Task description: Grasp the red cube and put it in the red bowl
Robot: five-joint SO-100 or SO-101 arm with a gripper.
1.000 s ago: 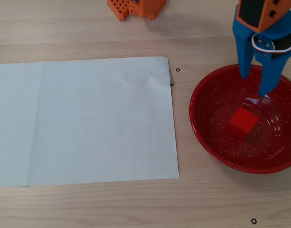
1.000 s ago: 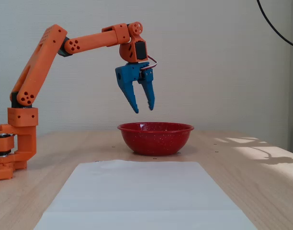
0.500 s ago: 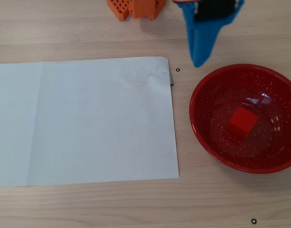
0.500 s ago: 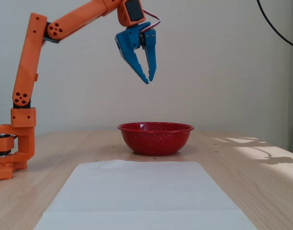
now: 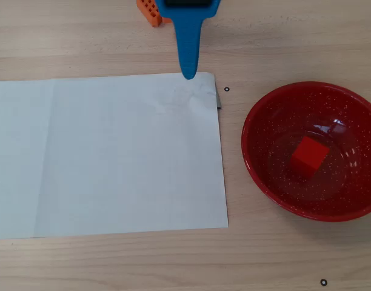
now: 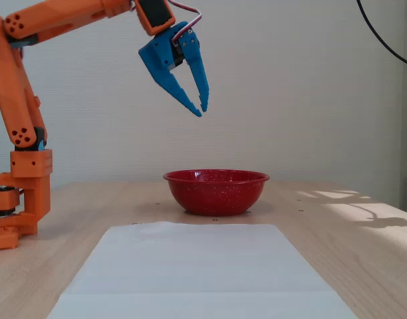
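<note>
The small red cube (image 5: 308, 156) lies inside the red speckled bowl (image 5: 261, 118), near its middle, at the right of the overhead view. In the fixed view the bowl (image 6: 215, 196) stands on the table behind the paper, and its wall hides the cube. My blue gripper (image 6: 202, 111) hangs high in the air, up and slightly left of the bowl, pointing down. Its fingertips meet and it holds nothing. In the overhead view the gripper (image 5: 189, 74) shows over the paper's top right corner, well left of the bowl.
A large white paper sheet (image 5: 106, 157) covers the left and middle of the wooden table; it also shows in the fixed view (image 6: 197, 266). The orange arm base (image 6: 20, 193) stands at the left. Small black marks (image 5: 227, 90) dot the table.
</note>
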